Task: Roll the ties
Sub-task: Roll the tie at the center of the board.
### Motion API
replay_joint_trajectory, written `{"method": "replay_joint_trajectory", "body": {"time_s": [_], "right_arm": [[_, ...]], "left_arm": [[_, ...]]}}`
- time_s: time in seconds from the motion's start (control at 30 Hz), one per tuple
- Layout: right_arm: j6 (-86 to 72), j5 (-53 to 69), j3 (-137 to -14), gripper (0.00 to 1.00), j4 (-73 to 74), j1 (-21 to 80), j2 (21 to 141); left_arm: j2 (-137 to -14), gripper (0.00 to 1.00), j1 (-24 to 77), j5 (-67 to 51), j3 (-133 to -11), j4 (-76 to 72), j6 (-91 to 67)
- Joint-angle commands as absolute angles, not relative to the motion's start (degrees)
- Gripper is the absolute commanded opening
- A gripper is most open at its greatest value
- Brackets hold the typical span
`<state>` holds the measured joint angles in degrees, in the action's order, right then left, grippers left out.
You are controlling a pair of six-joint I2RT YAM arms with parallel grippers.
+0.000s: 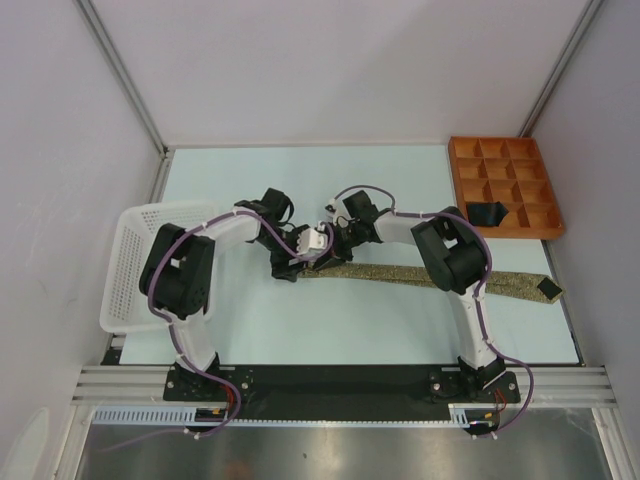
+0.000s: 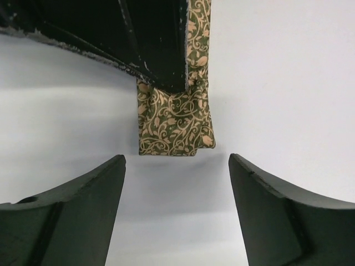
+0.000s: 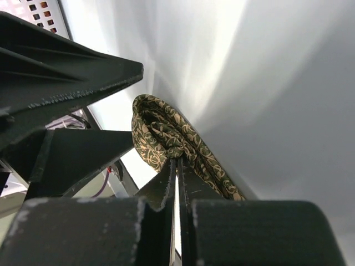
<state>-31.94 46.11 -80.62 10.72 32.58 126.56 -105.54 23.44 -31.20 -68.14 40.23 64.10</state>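
Note:
An olive-tan patterned tie [image 1: 400, 273] lies across the table, its dark-lined tip at the right edge. Its left end is folded into a small roll [image 3: 161, 136]. My right gripper [image 3: 177, 162] is shut on that roll, its tips pinching the fabric. In the left wrist view the folded end [image 2: 175, 124] sticks out below the right gripper's black fingers [image 2: 150, 39]. My left gripper [image 2: 177, 160] is open just short of the fold, touching nothing. A black tie [image 1: 487, 213] lies bunched in the orange tray.
A white mesh basket [image 1: 135, 260] stands at the table's left edge beside the left arm. The orange compartment tray [image 1: 505, 185] sits at the back right. Both arms meet near the table's middle.

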Motion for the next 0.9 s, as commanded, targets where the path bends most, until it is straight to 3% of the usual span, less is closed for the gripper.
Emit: {"method": "replay_joint_trajectory", "body": {"time_s": [0.0,0.17,0.37,0.47,0.57,0.87], "right_arm": [[-29.18,42.18,-77.79,0.0,13.46,31.55,129.64],[-30.41,44.47,-75.94,0.0,10.64,30.76,129.9],[-31.37,46.49,-74.71,0.0,8.35,29.45,130.08],[-32.08,47.72,-74.18,0.0,6.95,29.09,129.64],[-33.83,50.17,-73.13,0.0,3.53,29.09,128.15],[-34.19,51.59,-78.65,0.0,1.23,31.9,126.74]], "left_arm": [[-104.24,0.81,24.69,-31.64,-68.55,39.9,66.01],[-105.99,0.81,26.54,-29.63,-68.82,36.48,62.32],[-107.23,0.6,28.74,-27.33,-68.47,36.65,63.11],[-106.26,0.41,28.48,-26.72,-68.55,36.56,62.93],[-104.94,0.31,27.78,-25.93,-69.34,38.31,63.45],[-99.67,0.22,25.23,-23.29,-69.53,47.72,66.88]]}}
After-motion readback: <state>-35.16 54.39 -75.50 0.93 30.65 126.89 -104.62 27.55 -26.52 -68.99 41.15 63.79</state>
